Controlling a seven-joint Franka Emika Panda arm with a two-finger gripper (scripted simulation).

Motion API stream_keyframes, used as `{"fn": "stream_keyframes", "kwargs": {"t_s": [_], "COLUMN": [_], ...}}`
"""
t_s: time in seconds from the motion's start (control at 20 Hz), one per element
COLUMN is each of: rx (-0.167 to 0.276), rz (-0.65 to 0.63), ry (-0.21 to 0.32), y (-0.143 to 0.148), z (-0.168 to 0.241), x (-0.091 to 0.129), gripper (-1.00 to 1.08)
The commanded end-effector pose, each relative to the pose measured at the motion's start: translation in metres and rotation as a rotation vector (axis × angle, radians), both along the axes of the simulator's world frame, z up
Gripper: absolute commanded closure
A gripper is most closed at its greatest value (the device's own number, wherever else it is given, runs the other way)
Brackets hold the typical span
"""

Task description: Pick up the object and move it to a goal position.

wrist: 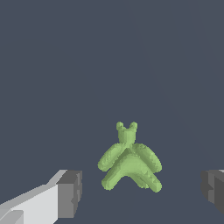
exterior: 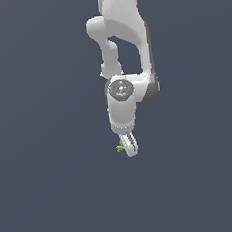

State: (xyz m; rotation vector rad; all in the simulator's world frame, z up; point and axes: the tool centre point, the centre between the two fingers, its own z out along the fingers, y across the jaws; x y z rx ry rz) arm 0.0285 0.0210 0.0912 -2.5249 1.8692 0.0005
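Green, lumpy object (wrist: pixel 130 162) with crossed prongs sits between the tool's (wrist: pixel 142 192) spread, untouching fingers (wrist: pixel 70 192).

No real room is shown; a bare computer-rendered test space is seen. An even, flat slate-blue ground (exterior: pixel 45 195) fills both views, and no walls, furniture or fittings can be made out. The white arm (exterior: pixel 122 32) is drawn with smooth, unmarked shading and hangs down from the top edge of the exterior view. The small green lumpy thing (wrist: pixel 129 162) is built of coarse, blocky facets, as is the grey pad (wrist: pixel 70 194) in the wrist view.
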Motion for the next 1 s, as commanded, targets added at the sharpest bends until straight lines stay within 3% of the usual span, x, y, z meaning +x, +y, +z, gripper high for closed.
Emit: {"fn": "stream_keyframes", "kwargs": {"t_s": [0.0,0.75,0.8,0.95], "rx": [0.000,0.000,0.000,0.000], "rz": [0.000,-0.005,-0.005,-0.005], "ry": [0.000,0.000,0.000,0.000], "y": [0.000,0.000,0.000,0.000], "z": [-0.001,-0.050,-0.050,-0.050], "x": [0.000,0.000,0.000,0.000], "gripper": [-0.92,-0.92,1.08,1.08]}}
